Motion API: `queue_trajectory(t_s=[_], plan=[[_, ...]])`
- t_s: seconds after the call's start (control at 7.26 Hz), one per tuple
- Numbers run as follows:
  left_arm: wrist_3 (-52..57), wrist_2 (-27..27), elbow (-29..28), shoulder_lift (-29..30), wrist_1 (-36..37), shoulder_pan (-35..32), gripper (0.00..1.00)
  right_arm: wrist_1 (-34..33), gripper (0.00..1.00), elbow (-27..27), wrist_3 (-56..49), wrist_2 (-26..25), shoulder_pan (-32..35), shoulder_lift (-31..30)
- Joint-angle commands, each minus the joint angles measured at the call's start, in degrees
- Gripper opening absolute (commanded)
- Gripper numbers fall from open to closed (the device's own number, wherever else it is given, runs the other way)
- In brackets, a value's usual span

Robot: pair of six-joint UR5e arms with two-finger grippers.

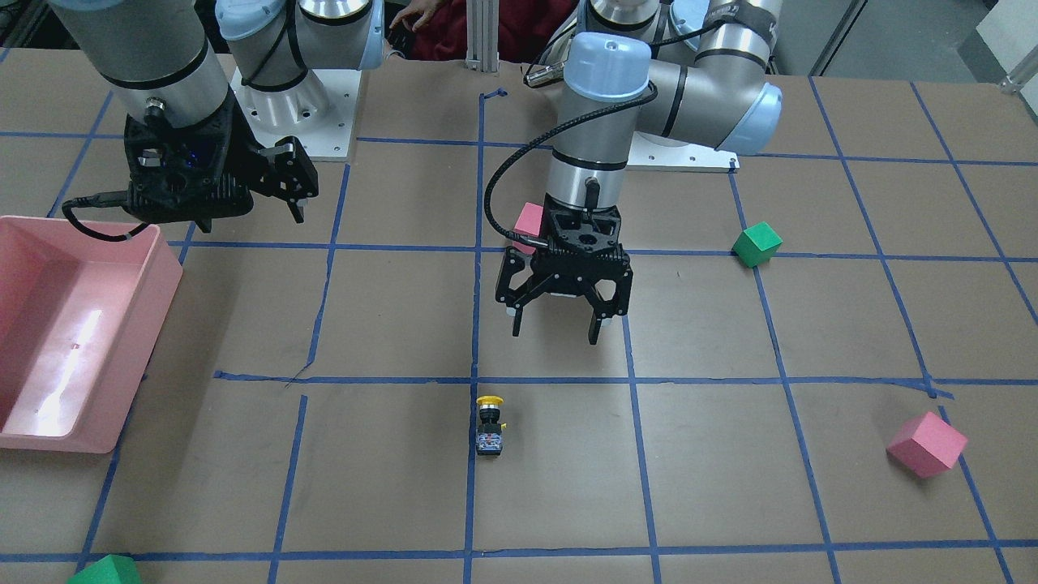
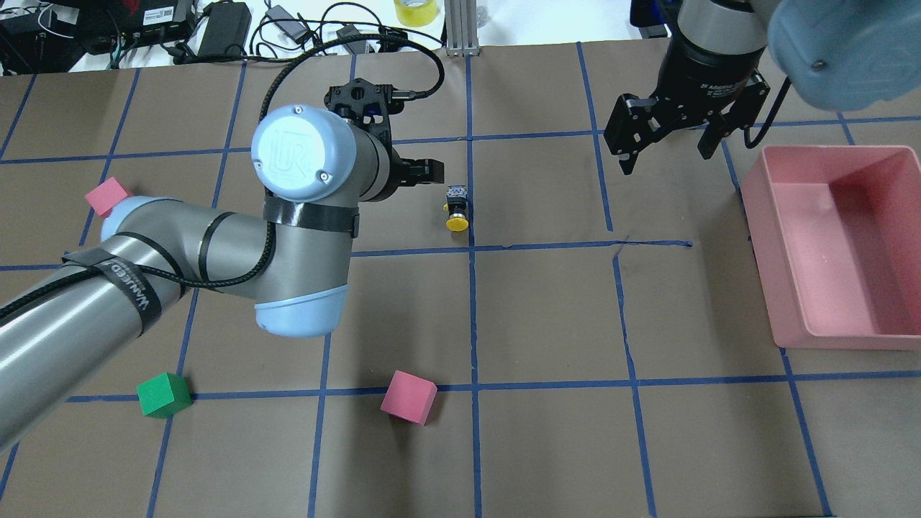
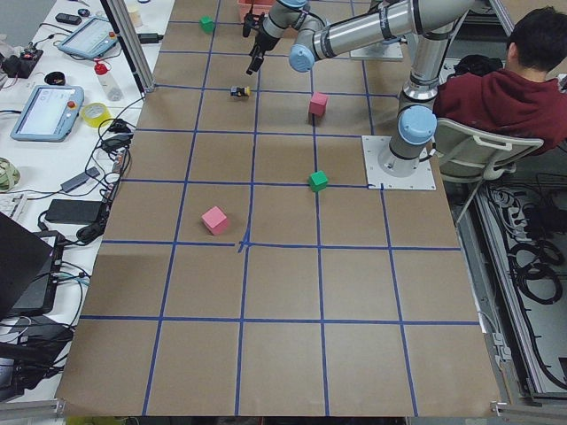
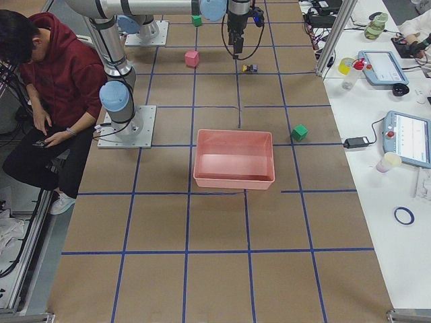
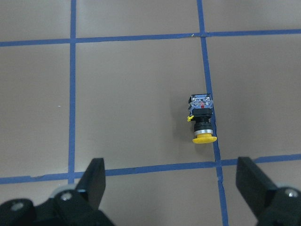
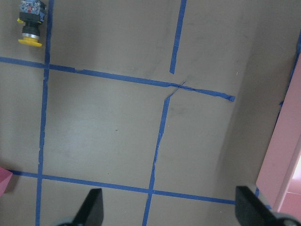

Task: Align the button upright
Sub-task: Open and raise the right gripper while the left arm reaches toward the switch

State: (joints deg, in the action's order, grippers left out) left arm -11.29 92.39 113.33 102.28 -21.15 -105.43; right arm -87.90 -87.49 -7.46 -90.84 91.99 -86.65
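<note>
The button point(image 1: 490, 422) lies on its side on a blue tape line, its yellow cap pointing toward the robot's base and its silvery base block away from it. It also shows in the overhead view point(image 2: 457, 208), the left wrist view point(image 5: 202, 120) and the right wrist view point(image 6: 30, 23). My left gripper point(image 1: 555, 328) is open and empty and hovers above the table, a little toward the robot from the button and to its left. My right gripper point(image 2: 665, 158) is open and empty, raised near the pink bin, far from the button.
A pink bin point(image 2: 759, 244) stands on the robot's right side. Pink cubes point(image 2: 409, 397) point(image 2: 106, 196) and a green cube point(image 2: 164, 394) lie on the left half. Another green cube point(image 1: 105, 572) lies at the table's far edge. Blue tape lines grid the brown table.
</note>
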Motion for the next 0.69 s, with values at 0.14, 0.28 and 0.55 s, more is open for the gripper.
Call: queue_trajectory(t_s=[0.14,0.28,0.55], plan=[[0.0,0.2,0.8,11.5,21.4,-1.1,1.00,0.5,1.00,-1.0,0.0,-0.2,-0.1,-0.2],[0.0,0.8,0.8,14.6,24.9,-2.0,1.00,0.5,1.00,-1.0,0.4,-0.2,-0.1,-0.1],[-2.3,2.2,0.8,20.2,33.8,-3.2,1.00,0.8,1.00,-1.0,0.3,-0.5,-0.1,-0.4]])
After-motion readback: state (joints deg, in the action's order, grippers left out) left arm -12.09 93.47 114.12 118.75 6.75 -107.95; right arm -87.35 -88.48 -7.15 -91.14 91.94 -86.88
